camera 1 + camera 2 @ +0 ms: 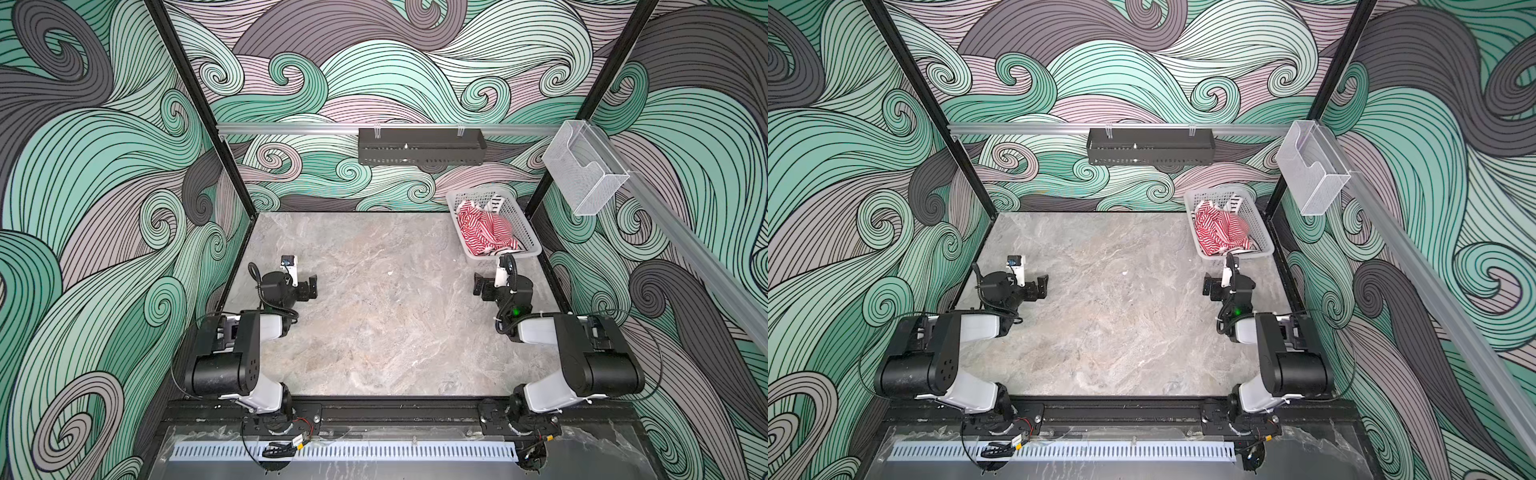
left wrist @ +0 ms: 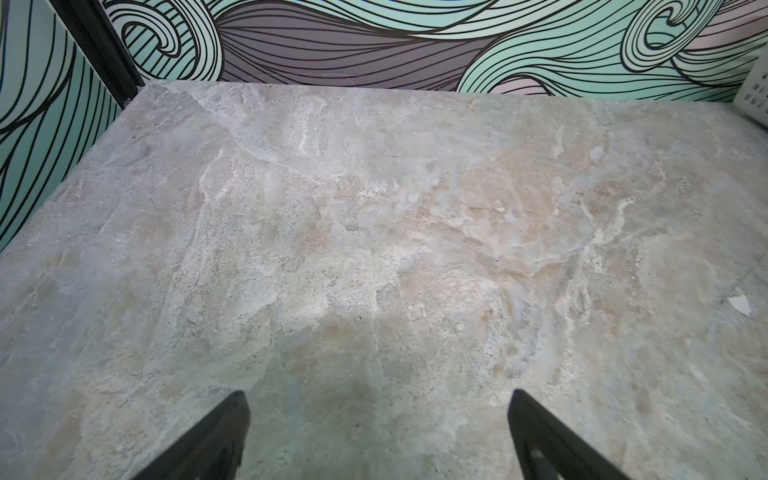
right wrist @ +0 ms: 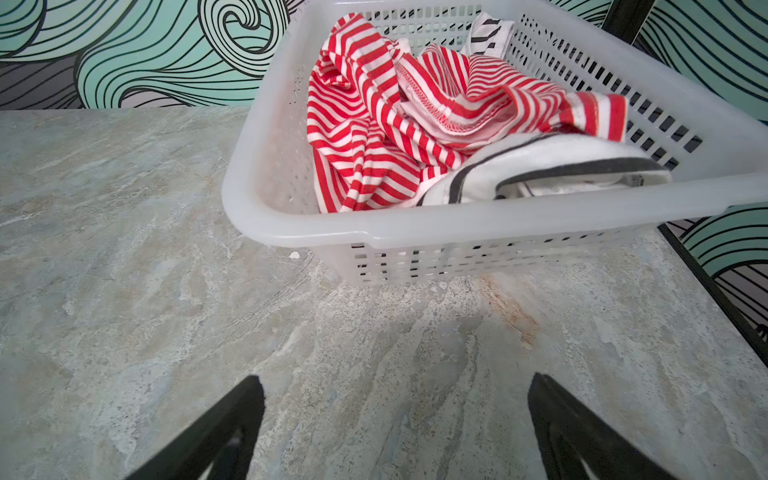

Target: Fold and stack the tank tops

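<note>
Both tank tops lie crumpled in the white perforated basket (image 1: 527, 232) (image 1: 1264, 241) (image 3: 415, 226) at the table's back right corner. The red-and-white striped tank top (image 1: 484, 230) (image 1: 1221, 228) (image 3: 374, 124) is on top. The white tank top with black stripes (image 3: 540, 166) sits partly under it by the near rim, and a corner of it (image 1: 495, 204) pokes up at the far side. My right gripper (image 1: 478, 284) (image 1: 1207, 286) (image 3: 395, 382) hovers open and empty just in front of the basket. My left gripper (image 1: 311, 286) (image 1: 1042, 286) (image 2: 378, 399) is open and empty over bare table on the left.
The marble-patterned table (image 1: 374, 324) is walled in on the left, back and right. A black perforated tray (image 1: 422, 146) hangs on the back rail, and a clear plastic holder (image 1: 584, 170) hangs on the right rail. A small white chip (image 1: 390, 273) lies mid-table.
</note>
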